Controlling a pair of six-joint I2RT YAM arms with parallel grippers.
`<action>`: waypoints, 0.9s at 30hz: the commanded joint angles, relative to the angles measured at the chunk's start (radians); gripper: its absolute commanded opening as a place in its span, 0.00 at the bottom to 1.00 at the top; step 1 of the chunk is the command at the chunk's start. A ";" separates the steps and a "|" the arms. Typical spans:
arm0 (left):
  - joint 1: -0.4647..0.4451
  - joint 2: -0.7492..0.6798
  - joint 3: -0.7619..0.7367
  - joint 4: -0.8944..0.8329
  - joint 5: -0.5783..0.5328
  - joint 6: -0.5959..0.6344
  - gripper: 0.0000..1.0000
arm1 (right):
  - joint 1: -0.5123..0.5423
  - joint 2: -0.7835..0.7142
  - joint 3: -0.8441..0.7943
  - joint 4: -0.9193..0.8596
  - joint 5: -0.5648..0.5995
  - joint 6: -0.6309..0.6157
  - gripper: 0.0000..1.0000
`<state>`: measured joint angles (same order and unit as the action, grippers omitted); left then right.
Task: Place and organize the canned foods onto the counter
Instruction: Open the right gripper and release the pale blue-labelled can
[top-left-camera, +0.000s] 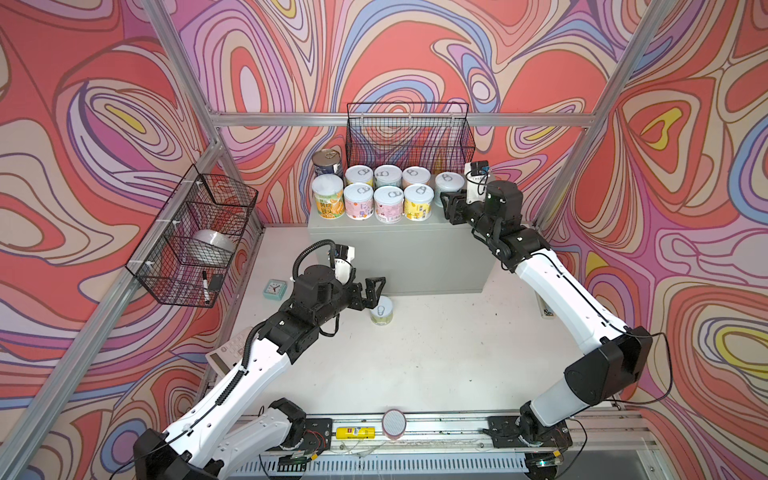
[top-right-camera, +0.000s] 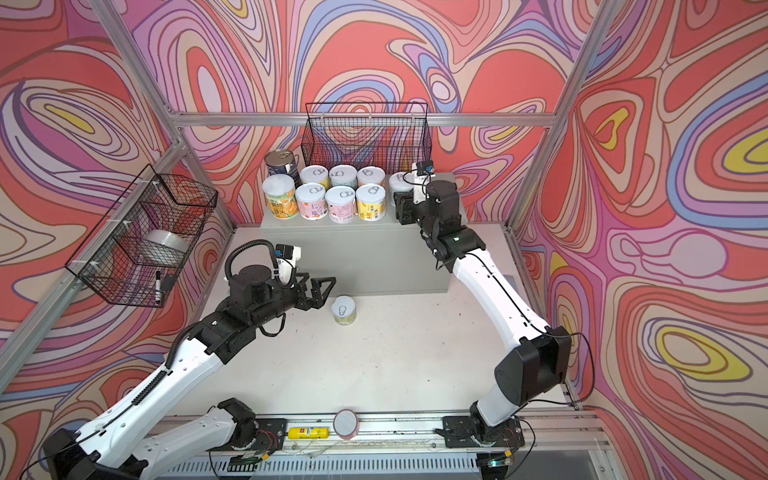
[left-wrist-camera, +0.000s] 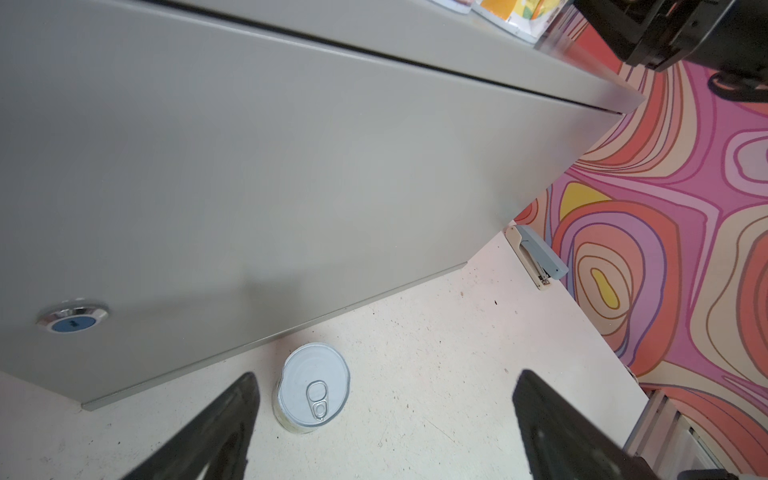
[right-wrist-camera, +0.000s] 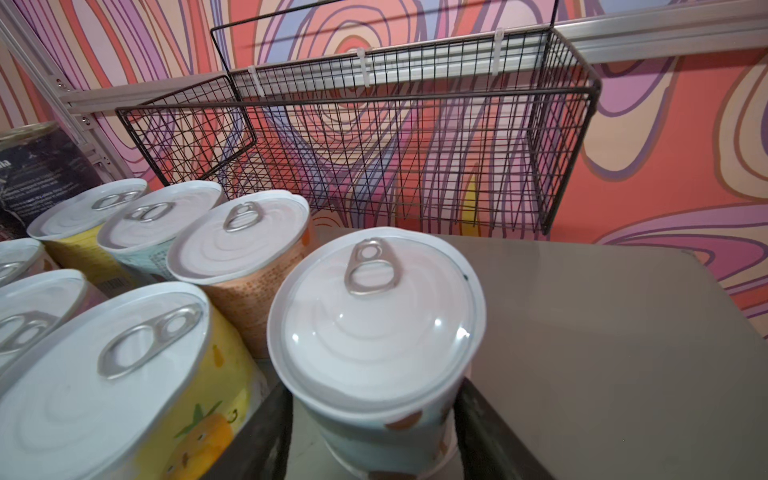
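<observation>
A short green-labelled can (top-left-camera: 381, 311) (top-right-camera: 344, 311) (left-wrist-camera: 313, 386) stands upright on the white table, just in front of the grey counter (top-left-camera: 395, 253) (left-wrist-camera: 291, 166). My left gripper (top-left-camera: 376, 295) (left-wrist-camera: 386, 376) hovers open beside it, the can lying near one finger and untouched. On the counter top stand several short cans in two rows, with a tall yellow-orange can (top-left-camera: 328, 199) and a dark blue can (top-left-camera: 327, 162) at the left end. My right gripper (top-left-camera: 451, 198) (right-wrist-camera: 372, 390) is shut on a pale blue can (top-left-camera: 449, 180) (right-wrist-camera: 374, 324) at the right end of the back row, resting on the counter.
A black wire basket (top-left-camera: 409, 133) hangs right behind the cans. A second basket (top-left-camera: 195, 232) on the left wall holds a roll and a marker. A small clock (top-left-camera: 274, 289), calculator (top-left-camera: 228, 353), stapler (left-wrist-camera: 536, 257), yellow tube (top-left-camera: 355, 432) and pink-rimmed disc (top-left-camera: 394, 423) lie around the table.
</observation>
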<state>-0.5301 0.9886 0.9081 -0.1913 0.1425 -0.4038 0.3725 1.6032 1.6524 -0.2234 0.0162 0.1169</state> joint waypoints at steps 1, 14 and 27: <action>0.006 -0.011 0.005 0.007 0.003 0.002 0.97 | -0.006 0.025 0.044 0.006 -0.003 0.004 0.63; 0.012 0.019 0.008 0.019 0.008 0.010 0.97 | -0.008 0.083 0.091 0.005 0.042 0.002 0.63; 0.016 0.021 0.000 0.025 -0.004 0.023 0.97 | -0.008 0.103 0.092 0.025 0.022 0.008 0.63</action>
<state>-0.5220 1.0107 0.9081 -0.1902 0.1410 -0.3958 0.3717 1.6825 1.7187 -0.2153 0.0372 0.1173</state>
